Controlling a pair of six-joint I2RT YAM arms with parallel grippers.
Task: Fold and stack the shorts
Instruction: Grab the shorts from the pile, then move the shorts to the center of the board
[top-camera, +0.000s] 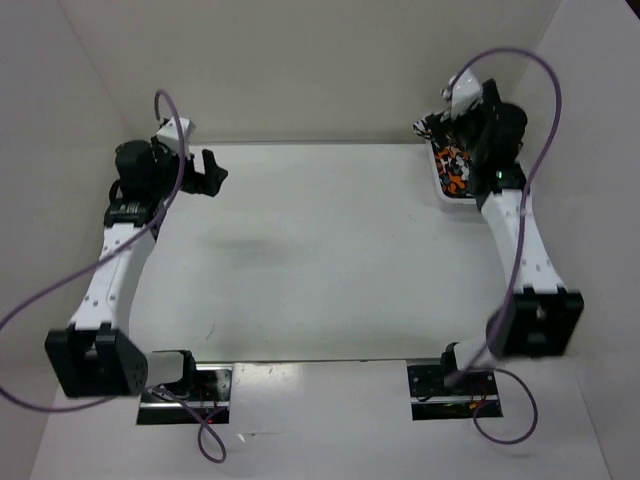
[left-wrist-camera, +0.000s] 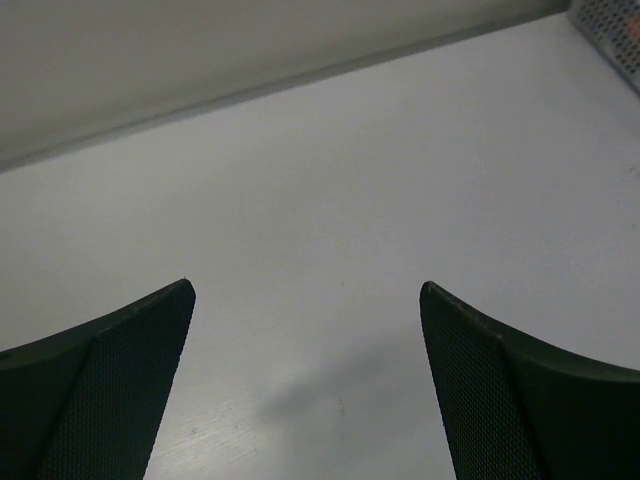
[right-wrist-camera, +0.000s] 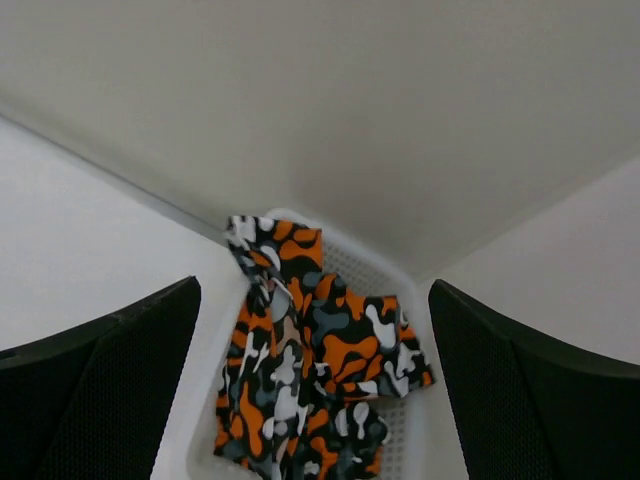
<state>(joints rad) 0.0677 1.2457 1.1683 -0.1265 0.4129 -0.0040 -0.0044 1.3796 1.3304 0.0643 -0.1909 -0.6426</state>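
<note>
The camouflage shorts (right-wrist-camera: 310, 370), orange, black, grey and white, lie crumpled in a white mesh basket (right-wrist-camera: 395, 280) at the table's far right corner. In the top view only a patch of the shorts (top-camera: 455, 172) shows under the right arm. My right gripper (right-wrist-camera: 313, 325) hangs above the basket, open and empty, its fingers either side of the shorts. My left gripper (top-camera: 213, 170) is open and empty over the far left of the table, with bare table between its fingers (left-wrist-camera: 120, 390).
White walls close in the table on the back, left and right. The basket's corner (left-wrist-camera: 612, 20) shows at the upper right of the left wrist view. The arm bases and purple cables sit at the near edge.
</note>
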